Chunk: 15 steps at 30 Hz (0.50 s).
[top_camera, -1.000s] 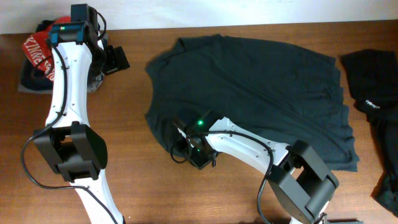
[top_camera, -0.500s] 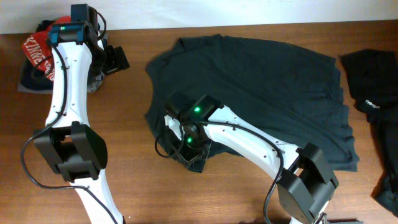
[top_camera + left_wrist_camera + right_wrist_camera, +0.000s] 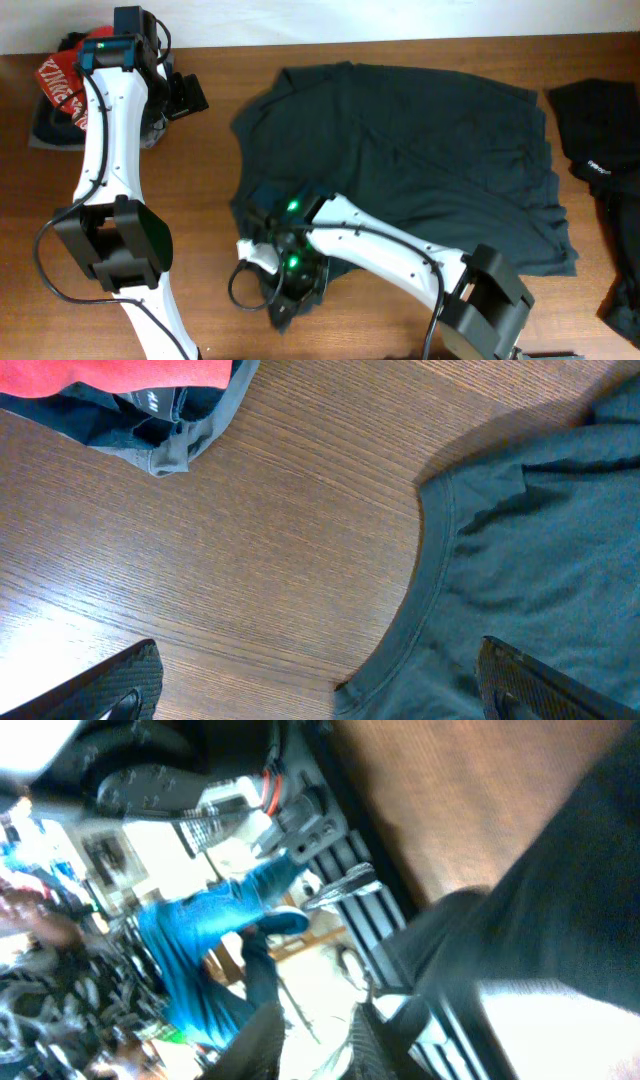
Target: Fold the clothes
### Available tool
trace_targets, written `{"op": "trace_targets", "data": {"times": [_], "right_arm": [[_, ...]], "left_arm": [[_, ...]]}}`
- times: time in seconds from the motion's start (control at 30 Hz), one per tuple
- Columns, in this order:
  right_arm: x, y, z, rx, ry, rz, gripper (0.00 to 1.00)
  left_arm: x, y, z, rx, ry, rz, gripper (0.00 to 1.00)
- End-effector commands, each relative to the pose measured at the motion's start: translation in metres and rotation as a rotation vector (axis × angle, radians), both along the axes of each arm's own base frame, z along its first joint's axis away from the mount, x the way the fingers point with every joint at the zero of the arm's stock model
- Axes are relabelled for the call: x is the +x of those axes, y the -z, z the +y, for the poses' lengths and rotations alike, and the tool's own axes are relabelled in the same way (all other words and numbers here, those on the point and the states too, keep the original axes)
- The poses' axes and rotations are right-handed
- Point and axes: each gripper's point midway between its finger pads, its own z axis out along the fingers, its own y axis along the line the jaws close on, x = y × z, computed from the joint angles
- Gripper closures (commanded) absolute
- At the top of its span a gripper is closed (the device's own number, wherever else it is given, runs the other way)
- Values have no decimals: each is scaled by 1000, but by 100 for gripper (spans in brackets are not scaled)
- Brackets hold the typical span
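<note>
Right arm (image 3: 380, 240) drawn toward near table (image 3: 200, 200) edge, its jaws unclear, left jaws wide

t-shirt (image 3: 430, 150): plain dark teal-grey. right-hand shirt (image 3: 600, 130): black, white lettering. garment pile (image 3: 55, 85): red, white print. table (image 3: 200, 210): brown wood grain.

White-shelled arms (image 3: 104, 125), black joints (image 3: 128, 238) (green status lights (image 3: 292, 207) aglow)

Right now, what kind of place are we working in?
Probably a robotics lab or workshop bench, not a home. A wooden table holds a spread dark teal-grey T-shirt and a heap of black clothes. The right wrist view shows a blurred, cluttered room beyond the table edge.
</note>
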Motion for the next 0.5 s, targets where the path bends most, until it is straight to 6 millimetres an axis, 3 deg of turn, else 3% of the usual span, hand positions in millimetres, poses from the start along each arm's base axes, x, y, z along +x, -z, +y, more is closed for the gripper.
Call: {"op": "trace_targets", "data": {"times": [0.0, 0.07, 0.1, 0.2, 0.3, 0.4, 0.47], "right_arm": [[-5, -3, 5, 22, -32, -12, 38], [0, 0, 2, 0, -18, -29, 19], [3, 1, 1, -8, -10, -36, 15], [18, 5, -4, -57, 56, -60, 14], [47, 9, -17, -144, 150, -131, 15], [82, 16, -48, -326, 285, -243, 15], [96, 19, -69, -412, 333, -275, 15]], "left_arm": [[2, -11, -1, -10, -11, -30, 1], [2, -11, -1, -10, -11, -30, 1], [2, -11, -1, -10, -11, -30, 1], [1, -11, -1, -10, -11, -27, 1], [-1, -10, -2, -13, -10, -19, 1], [-4, -9, -3, -19, -7, -6, 1], [-6, -9, -9, -42, 20, 2, 1]]}}
